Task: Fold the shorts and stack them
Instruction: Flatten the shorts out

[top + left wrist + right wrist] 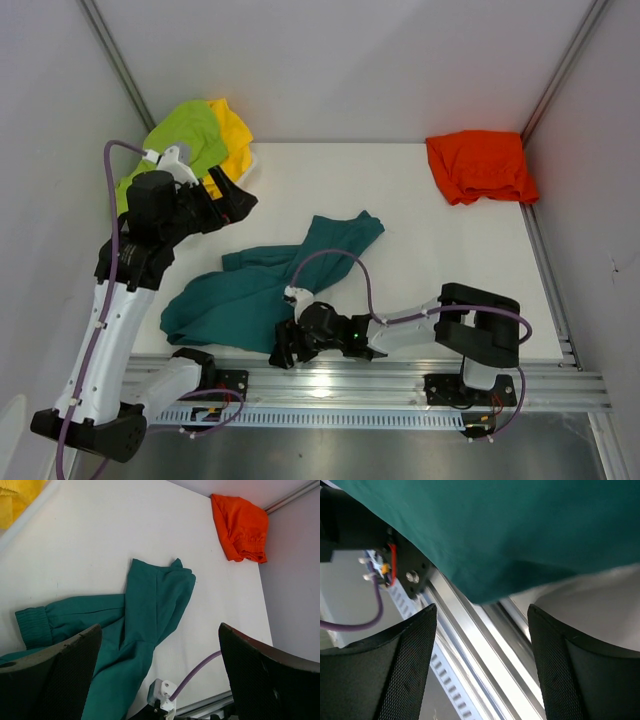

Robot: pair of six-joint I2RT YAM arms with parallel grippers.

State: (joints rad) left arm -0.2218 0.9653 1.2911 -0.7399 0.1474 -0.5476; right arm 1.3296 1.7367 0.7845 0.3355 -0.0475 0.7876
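Note:
Teal green shorts (262,290) lie crumpled at the table's near middle, one leg reaching toward the back (150,605). Orange shorts (480,165) lie bunched in the back right corner (240,525). Lime green shorts (185,140) and yellow shorts (233,135) are heaped at the back left. My left gripper (233,198) hangs open above the table's left side, with nothing between its fingers (159,630). My right gripper (284,350) is low at the table's near edge, open, and the teal fabric's hem (520,530) lies just beyond its fingertips (482,612).
An aluminium rail (380,385) runs along the near edge, seen close under the right fingers (470,645). White walls enclose the table (400,230) on three sides. A purple cable (345,262) arcs over the teal shorts.

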